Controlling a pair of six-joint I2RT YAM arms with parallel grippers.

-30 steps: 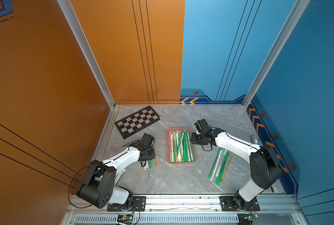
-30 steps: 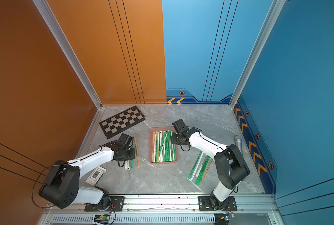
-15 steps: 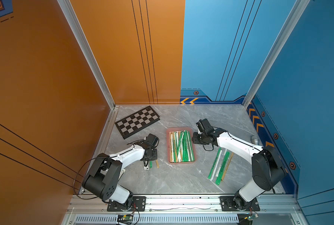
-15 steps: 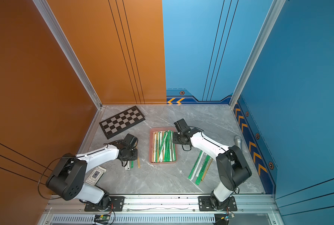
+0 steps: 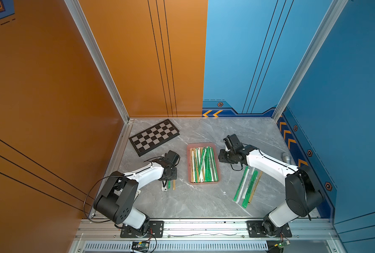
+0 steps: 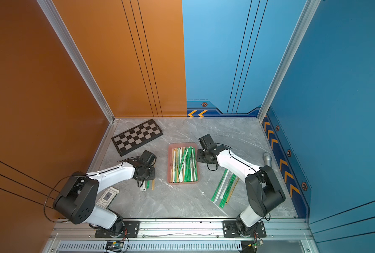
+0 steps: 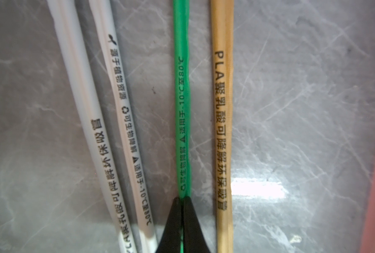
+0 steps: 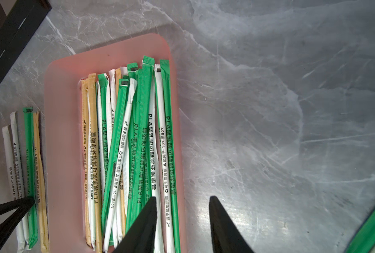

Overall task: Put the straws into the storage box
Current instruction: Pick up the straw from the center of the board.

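Green straw (image 7: 182,109) pinched by left pincer (image 7: 182,199); left arm (image 5: 147,173) stretched forward, low.

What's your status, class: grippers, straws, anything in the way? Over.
Left gripper shut on green straw. Right gripper open, empty, above storage box rim. Tan straw between green straw and box; loose straws on table.

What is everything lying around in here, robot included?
Box: one, pink, mid-table.
Straws in box: many, green, white, tan.
Straws by left arm: four, two white, one tan, one green straw.
Straws by right arm: several, green, white, tan.
Chequered board: one, black and grey, far left.
Metal cylinder: one, grey, right wall.
Printed card: one, pale, under left arm.
Table: one, grey marble.
Left pincer: black, shut on green straw.
Right pincer: black, open, over box edge.
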